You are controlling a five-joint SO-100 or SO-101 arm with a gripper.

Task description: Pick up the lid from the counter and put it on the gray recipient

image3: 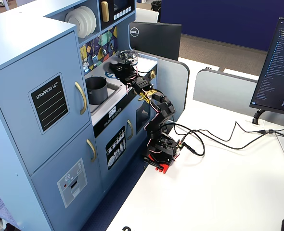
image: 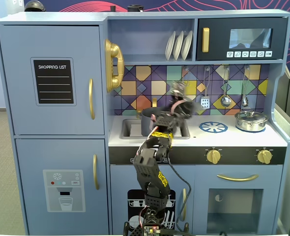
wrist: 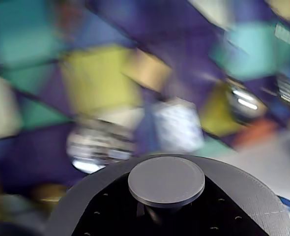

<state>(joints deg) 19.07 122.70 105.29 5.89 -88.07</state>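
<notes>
The lid (wrist: 253, 196) is a matte dark-gray disc with a round central knob (wrist: 166, 181) and fills the bottom of the wrist view, close to the camera. My gripper (wrist: 157, 212) is shut on it at the knob; the fingers are mostly hidden under the knob. In a fixed view the gripper (image: 180, 104) is blurred and holds the lid in the air in front of the backsplash, up and right of the gray recipient (image: 146, 123), which stands in the sink. In the other fixed view the gripper (image3: 115, 67) is above the counter, right of the gray recipient (image3: 96, 90).
A shiny steel pot (image: 251, 120) with its own lid stands at the counter's right end, next to the blue-white burner pattern (image: 213, 127). Utensils (image: 225, 100) hang on the backsplash. The sink (image: 127, 129) holds the gray pot. A shelf with plates (image: 178, 45) is overhead.
</notes>
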